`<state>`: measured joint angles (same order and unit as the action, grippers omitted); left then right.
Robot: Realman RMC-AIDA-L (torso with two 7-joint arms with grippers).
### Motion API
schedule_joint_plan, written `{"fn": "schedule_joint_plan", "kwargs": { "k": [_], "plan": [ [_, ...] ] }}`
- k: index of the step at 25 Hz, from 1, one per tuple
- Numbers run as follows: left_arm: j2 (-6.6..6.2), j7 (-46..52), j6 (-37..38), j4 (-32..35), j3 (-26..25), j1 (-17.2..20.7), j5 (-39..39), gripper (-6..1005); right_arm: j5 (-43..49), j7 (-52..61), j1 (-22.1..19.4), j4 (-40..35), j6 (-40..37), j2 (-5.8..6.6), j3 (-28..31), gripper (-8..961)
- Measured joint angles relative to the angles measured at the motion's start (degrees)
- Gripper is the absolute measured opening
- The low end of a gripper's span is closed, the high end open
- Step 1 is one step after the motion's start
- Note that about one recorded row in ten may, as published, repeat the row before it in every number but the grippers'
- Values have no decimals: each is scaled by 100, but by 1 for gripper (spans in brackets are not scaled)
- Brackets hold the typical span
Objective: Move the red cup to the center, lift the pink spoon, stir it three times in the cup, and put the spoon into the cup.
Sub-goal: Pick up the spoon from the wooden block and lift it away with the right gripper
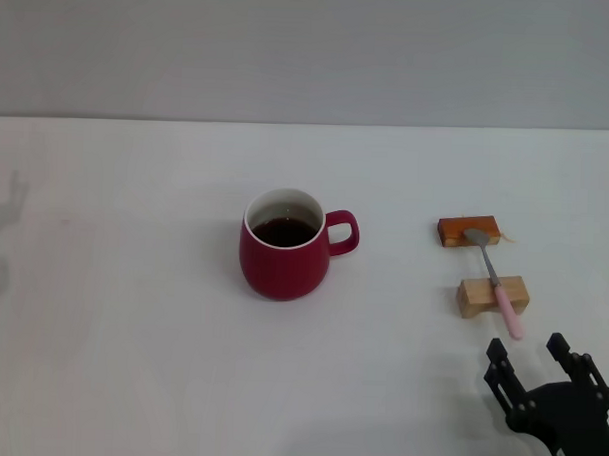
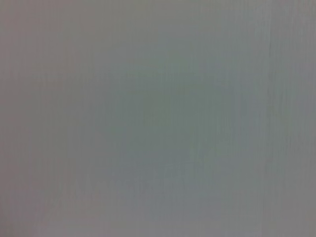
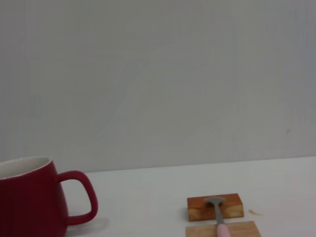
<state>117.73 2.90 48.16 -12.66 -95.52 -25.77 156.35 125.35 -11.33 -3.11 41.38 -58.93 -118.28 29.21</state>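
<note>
Standing upright near the table's (image 1: 130,362) centre, the red cup (image 1: 283,257) shows a white interior w/ dark liquid; its loop handle (image 1: 342,232) points toward the robot's right. Rt wrist view shows the same cup (image 3: 32,200) from the side, handle facing the blocks.

Pink spoon (image 1: 493,278) lies well to the right of the cup, bridging two wooden blocks: grey bowl rests on the darker orange-brown block (image 1: 468,231), farther from the robot; stem crosses the gap; pale pink handle sits on the lighter block (image 1: 492,296) and overhangs its near edge. Rt wrist view: spoon (image 3: 217,213) seen end-on, bowl on the dark block (image 3: 215,207), pink end over the light block (image 3: 222,230).

Right gripper (image 1: 539,362) is low at the near-right of the head view, just short of the spoon's handle tip, not touching it; its two black fingers (image 1: 498,361) are spread apart, grasping nothing.

Left gripper: not seen in any view; left wrist cam gives only a plain grey field, so its state can't be told.
</note>
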Motion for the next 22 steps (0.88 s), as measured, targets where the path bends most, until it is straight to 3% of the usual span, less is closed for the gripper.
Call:
{"fn": "schedule_joint_plan", "kwargs": {
  "k": [22],
  "plan": [
    [5, 0, 0, -13, -142, -49, -9, 839, -20, 0, 430, -42, 462, 67, 253, 717]
  ]
}}
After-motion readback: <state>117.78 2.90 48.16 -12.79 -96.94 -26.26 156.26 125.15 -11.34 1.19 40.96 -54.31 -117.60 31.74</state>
